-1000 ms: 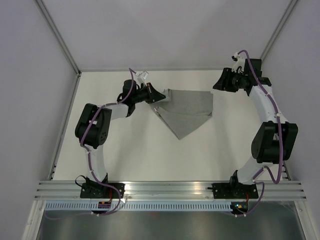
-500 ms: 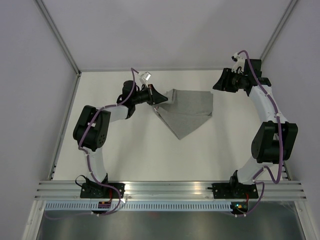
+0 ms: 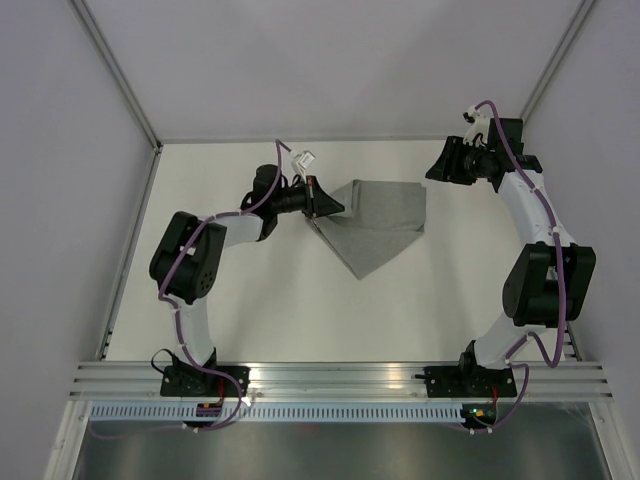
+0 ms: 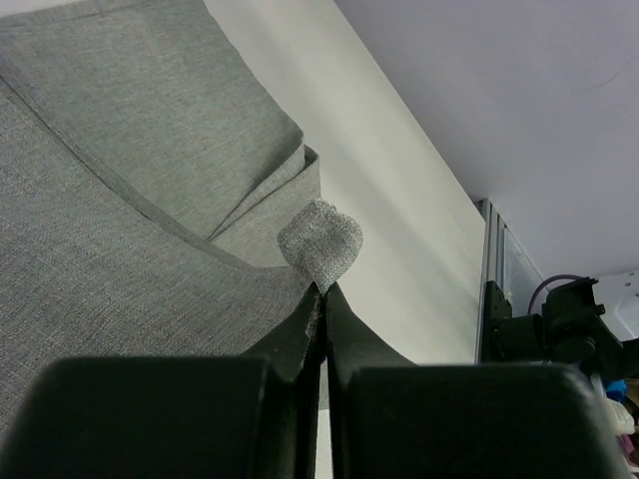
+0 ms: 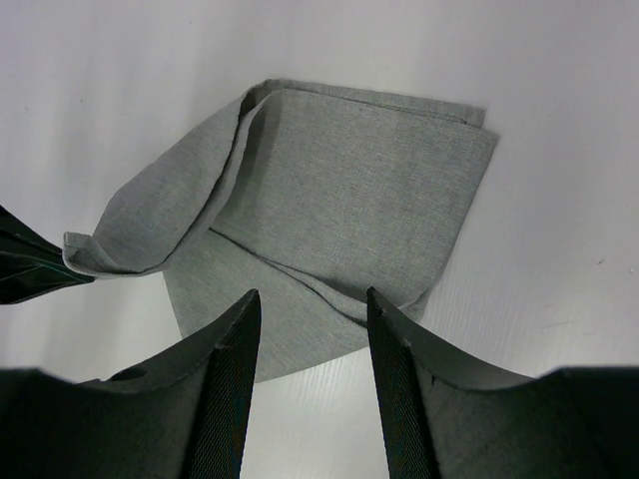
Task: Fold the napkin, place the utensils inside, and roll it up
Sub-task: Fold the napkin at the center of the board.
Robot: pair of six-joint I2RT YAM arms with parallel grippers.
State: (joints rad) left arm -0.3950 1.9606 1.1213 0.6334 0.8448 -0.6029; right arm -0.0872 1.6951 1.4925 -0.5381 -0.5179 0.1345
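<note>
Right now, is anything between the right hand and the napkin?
Nothing visible does. The right hand is open, and its wrist view shows the napkin unobstructed on the table. The left hand is shut on the cloth's opposite corner, off to the side of that path.

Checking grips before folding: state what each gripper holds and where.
Left gripper pinches the napkin by a corner; right gripper is open, holding nothing.

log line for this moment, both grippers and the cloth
left gripper: shut on corner of mid-grey textured cloth napkin | right gripper: open, apart from napkin | stage: folding
</note>
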